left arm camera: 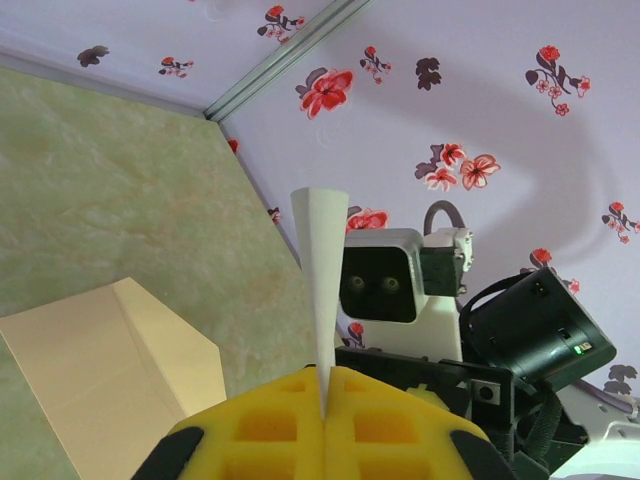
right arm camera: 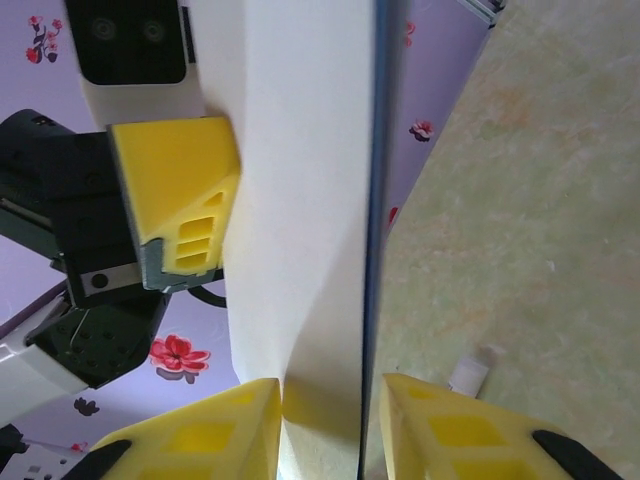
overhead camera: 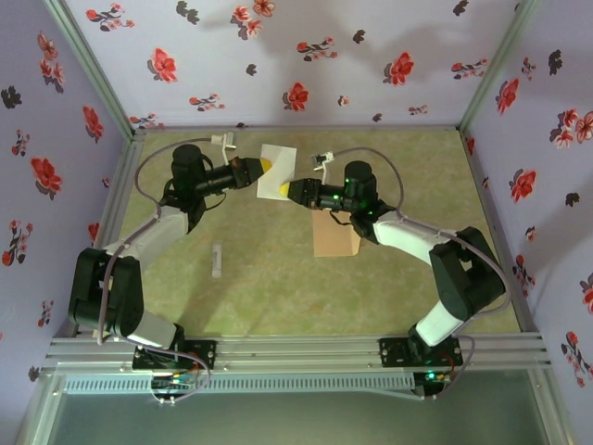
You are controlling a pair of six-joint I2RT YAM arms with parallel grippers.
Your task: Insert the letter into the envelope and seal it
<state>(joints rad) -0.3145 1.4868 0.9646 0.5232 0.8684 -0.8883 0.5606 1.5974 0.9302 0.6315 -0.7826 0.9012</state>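
While the left tool [left arm camera: 325, 385] is clamped on the letter [overhead camera: 278, 165], held roughly flat in the air beyond the envelope [overhead camera: 335, 236] on the desk [overhead camera: 259, 297], the right tool [right arm camera: 330, 395] straddles another edge, grip unclear; opposed pulls could buckle, tear or drop the sheet

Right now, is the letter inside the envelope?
Out. The left jaws pinch the letter up in the air; the envelope lies on the table.

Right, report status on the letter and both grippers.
Left gripper shut on letter, lifted off table. Right gripper open, jaws astride letter's other edge. Envelope on table, partly under right arm. White stick well aside.
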